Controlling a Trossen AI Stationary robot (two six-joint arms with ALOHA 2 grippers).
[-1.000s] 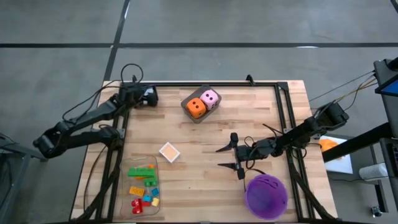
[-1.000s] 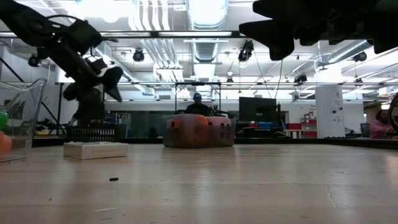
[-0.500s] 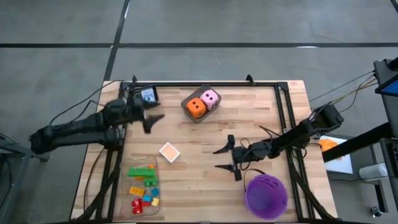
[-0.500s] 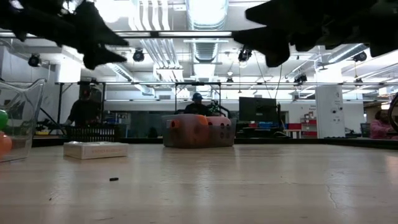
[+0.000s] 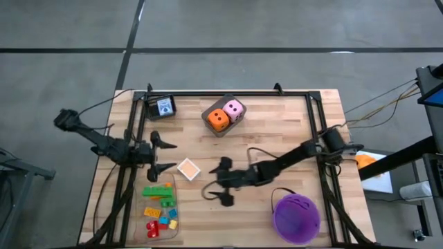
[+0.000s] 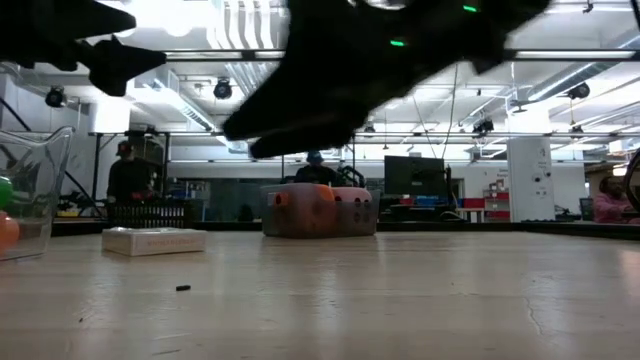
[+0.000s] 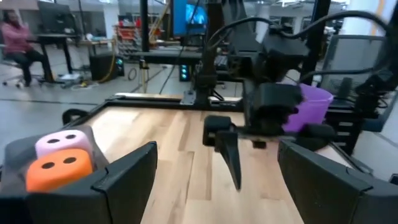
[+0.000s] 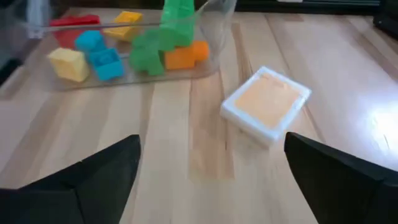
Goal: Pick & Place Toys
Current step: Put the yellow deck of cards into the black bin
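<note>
A flat orange tile (image 5: 188, 168) with a white rim lies on the wooden table, between my two grippers. My left gripper (image 5: 165, 154) hovers open just left of the tile, pointing level toward the table's right. My right gripper (image 5: 219, 180) hangs open just right of the tile (image 8: 266, 99), slanting down toward it. Coloured bricks (image 8: 118, 43) lie in a clear tray (image 5: 160, 205) at the near left. An orange die (image 5: 218, 120) and a pink die (image 5: 234, 108) sit in a small container at the far middle; the left wrist view shows them too (image 7: 59, 158).
A purple bucket (image 5: 296, 216) stands at the near right. A small dark box (image 5: 164, 106) lies at the far left corner. A black frame rail (image 5: 228, 94) runs along the table's far edge and sides. People and desks show in the room beyond.
My left gripper has swung from the far left corner toward the near edge and turned to point right, ending beside the tile. My right gripper has gone toward the table's left, dropped a little toward the tile, and opened wider. The tile has stayed put.
</note>
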